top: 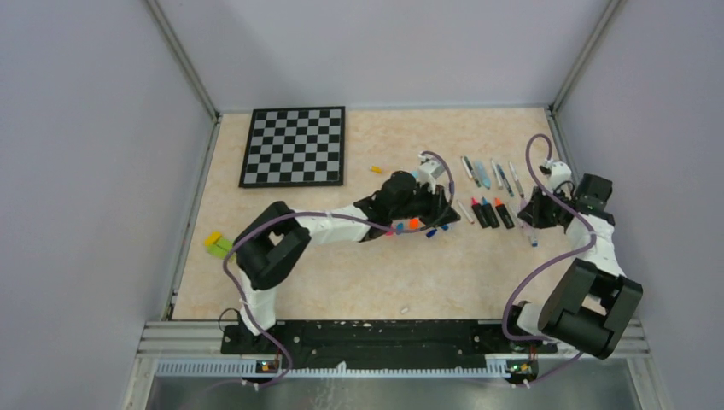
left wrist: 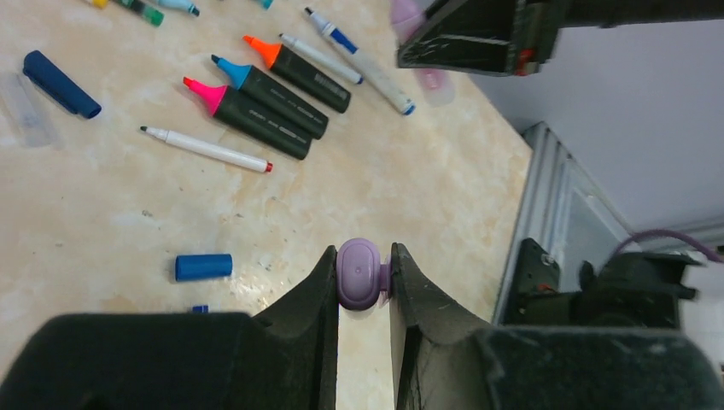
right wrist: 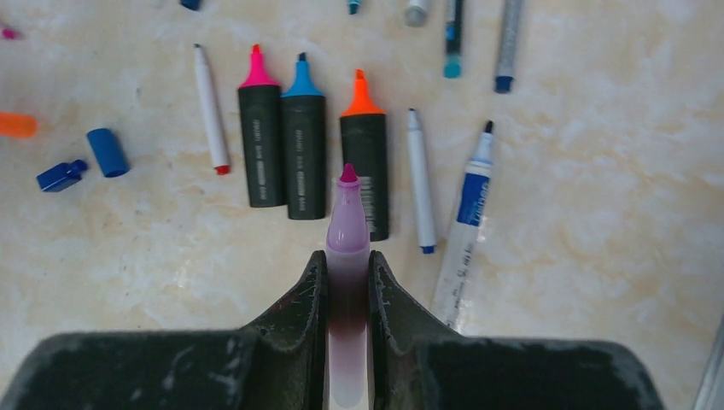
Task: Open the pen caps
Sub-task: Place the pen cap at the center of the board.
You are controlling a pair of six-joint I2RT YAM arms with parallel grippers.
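Observation:
My left gripper [left wrist: 364, 258] is shut on a lilac pen cap [left wrist: 362, 273], held off the table and apart from its pen. My right gripper [right wrist: 348, 260] is shut on the barrel of the lilac pen [right wrist: 347, 231], whose bare dark tip points away from the wrist. In the top view the left gripper [top: 437, 210] sits mid-table and the right gripper [top: 531, 215] is to its right. Loose caps lie on the table: a blue one [left wrist: 203, 266], a dark blue one [left wrist: 60, 83] and an orange one [right wrist: 17, 125].
Three black highlighters [right wrist: 303, 137] with bare pink, blue and orange tips lie side by side, with thin white pens [right wrist: 420, 184] on both sides. A chessboard [top: 294, 145] lies at the back left. A yellow-green block [top: 217, 244] sits near the left edge.

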